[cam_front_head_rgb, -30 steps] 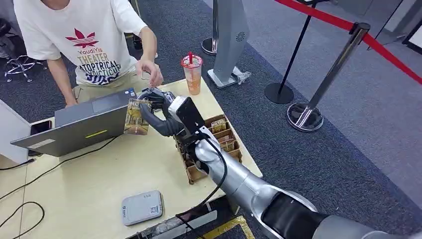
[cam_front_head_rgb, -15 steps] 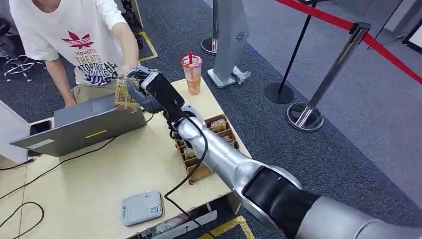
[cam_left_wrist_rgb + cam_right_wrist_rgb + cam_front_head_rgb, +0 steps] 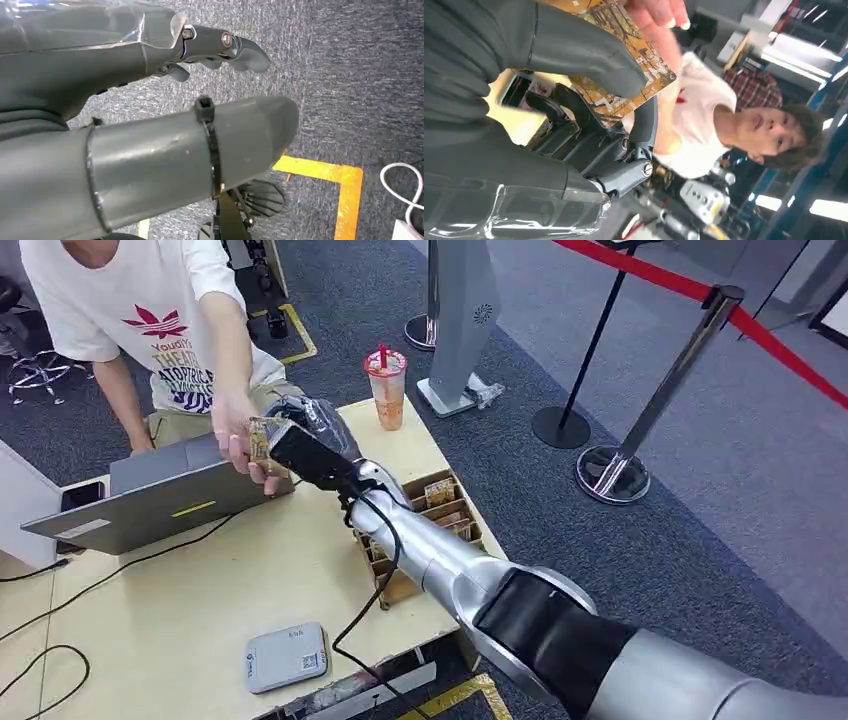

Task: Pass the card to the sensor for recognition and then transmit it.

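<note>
The right robot hand [image 3: 300,445] has carried the card [image 3: 259,439] farther left, and the person's hand [image 3: 238,440] has come down onto it.
Head view: the card stands upright, long axis near vertical, above the laptop [image 3: 160,495] at the tabletop's [image 3: 220,590] far edge, pinched by the right robot hand on an outstretched arm and gripped by the person. Right wrist view: thumb [image 3: 574,50] presses the card's [image 3: 624,95] face; the person's fingers [image 3: 659,20] hold its edge. Left wrist view: the left robot hand [image 3: 210,80] hangs over carpet, thumb and fingers apart, holding nothing.
</note>
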Tool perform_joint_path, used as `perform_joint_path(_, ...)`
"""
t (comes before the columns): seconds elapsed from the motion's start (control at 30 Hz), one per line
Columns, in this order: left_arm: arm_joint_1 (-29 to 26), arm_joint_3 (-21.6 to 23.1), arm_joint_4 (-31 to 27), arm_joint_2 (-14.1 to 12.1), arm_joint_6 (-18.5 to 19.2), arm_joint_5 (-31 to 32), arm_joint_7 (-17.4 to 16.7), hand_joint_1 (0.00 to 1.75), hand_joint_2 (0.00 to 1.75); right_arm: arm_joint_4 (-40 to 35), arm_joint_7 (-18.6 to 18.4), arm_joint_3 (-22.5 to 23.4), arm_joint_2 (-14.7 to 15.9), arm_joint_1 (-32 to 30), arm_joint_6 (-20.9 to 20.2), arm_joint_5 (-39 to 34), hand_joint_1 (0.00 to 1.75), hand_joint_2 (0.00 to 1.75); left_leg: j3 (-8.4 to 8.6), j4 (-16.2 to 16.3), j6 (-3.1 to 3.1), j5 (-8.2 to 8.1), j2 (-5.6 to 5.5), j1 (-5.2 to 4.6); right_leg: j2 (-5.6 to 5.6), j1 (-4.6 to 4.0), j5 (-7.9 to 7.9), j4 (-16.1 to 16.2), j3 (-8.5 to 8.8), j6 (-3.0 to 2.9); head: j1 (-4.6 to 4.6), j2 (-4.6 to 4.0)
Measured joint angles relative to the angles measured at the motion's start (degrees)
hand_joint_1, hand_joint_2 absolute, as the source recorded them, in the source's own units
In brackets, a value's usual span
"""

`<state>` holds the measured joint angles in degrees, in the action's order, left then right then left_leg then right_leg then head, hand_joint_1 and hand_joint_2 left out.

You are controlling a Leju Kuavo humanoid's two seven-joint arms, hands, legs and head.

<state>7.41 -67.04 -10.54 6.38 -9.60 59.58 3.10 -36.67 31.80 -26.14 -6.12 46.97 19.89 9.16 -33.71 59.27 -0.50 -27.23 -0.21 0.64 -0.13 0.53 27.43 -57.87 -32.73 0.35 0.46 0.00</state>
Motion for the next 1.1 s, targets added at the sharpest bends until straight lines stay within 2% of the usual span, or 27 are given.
perform_joint_path(0.07, -0.1, 0.0, 0.0, 0.0, 0.0, 0.0, 0.0, 0.00, 0.00, 1.2, 0.5, -0.3, 0.0, 0.0, 2.0, 1.1, 1.75, 1.75, 0.00, 0.0, 0.00, 0.00, 0.00, 0.00, 0.00, 0.00, 0.00, 0.0, 0.00, 0.00, 0.00, 0.00)
perform_joint_path(0.17, 0.0, 0.0, 0.0, 0.0, -0.1, 0.0, 0.0, 0.00, 0.00, 2.5, 0.7, -0.7, 0.0, 0.0, 2.7, 1.3, 1.75, 1.75, 0.00, 0.0, 0.00, 0.00, 0.00, 0.01, 0.01, 0.00, 0.00, 0.0, 0.00, 0.00, 0.00, 0.00)
perform_joint_path(0.2, 0.0, 0.0, 0.0, 0.0, -0.1, 0.0, 0.0, 0.00, 0.00, 2.8, 0.7, -0.7, 0.0, 0.0, 2.8, 1.3, 1.38, 1.75, 0.00, 0.0, 0.00, 0.00, 0.00, 0.01, 0.00, 0.00, 0.00, 0.0, 0.00, 0.00, 0.00, 0.00)
perform_joint_path(0.23, -0.1, 0.0, 0.0, 0.0, -0.1, 0.0, 0.0, 0.00, 0.00, 3.1, 0.7, -0.7, 0.0, 0.0, 2.9, 1.3, 0.00, 1.75, 0.00, 0.0, 0.00, 0.00, 0.00, 0.01, 0.00, 0.00, 0.00, 0.0, 0.00, 0.00, 0.00, 0.00)
perform_joint_path(0.5, -0.1, 0.0, 0.0, 0.0, -0.2, 0.1, 0.1, 0.00, 0.00, 4.8, 0.9, -0.8, 0.0, 0.0, 3.9, 2.1, 0.00, 1.75, 0.01, 0.0, 0.00, 0.00, 0.00, 0.00, 0.01, 0.00, 0.00, 0.0, 0.00, 0.00, 0.00, 0.00)
perform_joint_path(0.73, -0.1, 0.0, 0.0, 0.0, -0.1, 0.0, 0.2, 0.00, 0.00, 4.2, 2.7, -0.8, 0.0, -0.5, 3.9, 1.1, 0.00, 1.75, 0.00, 0.0, 0.00, 0.00, 0.01, 0.00, 0.02, 0.00, 0.00, 0.0, -0.03, 0.00, 0.00, 0.00)
perform_joint_path(0.93, -0.2, 0.0, 0.0, -0.1, -0.1, -0.3, 0.6, 0.00, 0.00, -1.9, 2.3, -0.8, 0.6, -2.8, 4.8, 2.1, 0.00, 1.75, -0.01, 0.0, 0.00, 0.00, 0.01, 0.01, 0.03, 0.00, 0.00, 0.0, -0.07, 0.00, 0.00, 0.00)
perform_joint_path(1.1, -0.3, 0.0, 0.0, -0.2, 0.1, -0.5, 0.7, 0.00, 0.00, -13.8, -2.7, -1.5, 3.4, -7.4, 5.2, 6.9, 0.00, 1.75, -0.05, 0.0, 0.00, -0.01, 0.00, 0.00, 0.01, 0.00, 0.01, 0.0, -0.08, 0.01, 0.00, 0.00)
